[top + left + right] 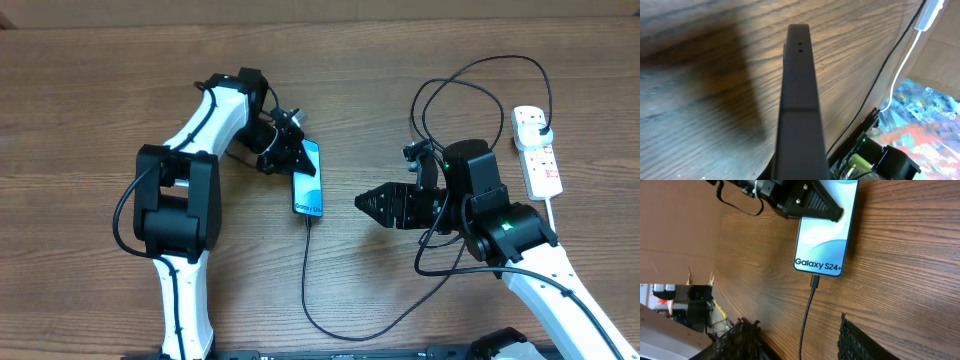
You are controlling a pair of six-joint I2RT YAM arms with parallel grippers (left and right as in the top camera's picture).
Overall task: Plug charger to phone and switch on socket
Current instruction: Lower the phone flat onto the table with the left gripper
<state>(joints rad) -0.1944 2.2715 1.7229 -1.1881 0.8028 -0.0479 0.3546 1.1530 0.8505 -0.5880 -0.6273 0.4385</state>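
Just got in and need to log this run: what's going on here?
The left end effector bears on the top end of the phone. The charger looks plugged into the phone's bottom, with its plug in the socket. The right end effector hangs open and empty beside the phone. Nothing touches the socket.

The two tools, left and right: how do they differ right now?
The left tool sits on the phone's upper end, a finger on its screen; the right tool hangs beside the phone, touching nothing. The right tool's fingers stand partly open; the left tool's grip cannot be judged. Both are black.
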